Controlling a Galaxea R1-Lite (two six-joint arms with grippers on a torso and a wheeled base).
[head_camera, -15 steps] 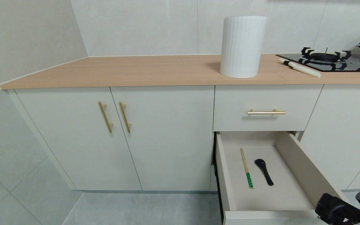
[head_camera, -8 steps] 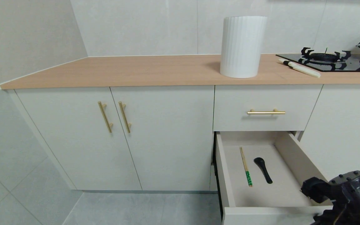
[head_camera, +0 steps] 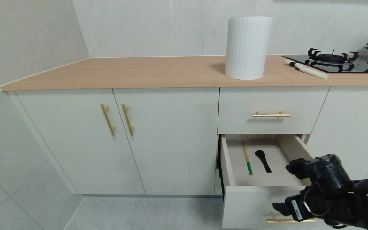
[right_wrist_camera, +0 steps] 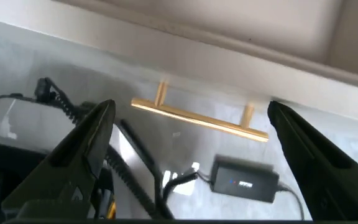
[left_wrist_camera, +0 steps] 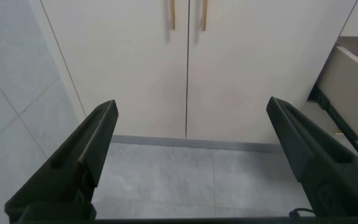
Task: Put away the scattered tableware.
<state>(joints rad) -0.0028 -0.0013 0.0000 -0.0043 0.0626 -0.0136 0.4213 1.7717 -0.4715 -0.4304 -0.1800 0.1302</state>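
1. A wooden countertop [head_camera: 139, 72] runs across a corner of pale tiled wall [head_camera: 155, 25], with grey floor tiles [head_camera: 123, 214] below.
2. On the counter, toward 1 o'clock in the head view, a white ribbed canister [head_camera: 248, 48] stands upright. At its 3 o'clock a white-handled knife [head_camera: 307, 69] lies flat, just beside a black gas stove [head_camera: 332, 59].
3. Under the counter are two cream cabinet doors [head_camera: 164, 140], both closed. Their upright gold handles [head_camera: 107, 119] sit side by side at the seam.
4. At 3 o'clock from the doors is a closed upper drawer [head_camera: 272, 102] with a horizontal gold bar.
5. Directly beneath it, toward 5 o'clock in the head view, the lower drawer [head_camera: 251, 204] stands partly pulled out.
6. Inside it lie the chopsticks [head_camera: 247, 158], a thin wooden pair with green-patterned ends, pressed together.
7. A glossy black spoon [head_camera: 263, 160] lies at their 3 o'clock, near but apart, its bowl toward the drawer's back. Both lie roughly parallel, front to back.
8. The right gripper [right_wrist_camera: 191, 106] is spread wide and empty, close before the lower drawer's front, facing its gold handle [right_wrist_camera: 201, 118] without touching it.
9. The left gripper [left_wrist_camera: 191, 104] is also spread wide and empty, hanging low above the floor, facing the cabinet doors.
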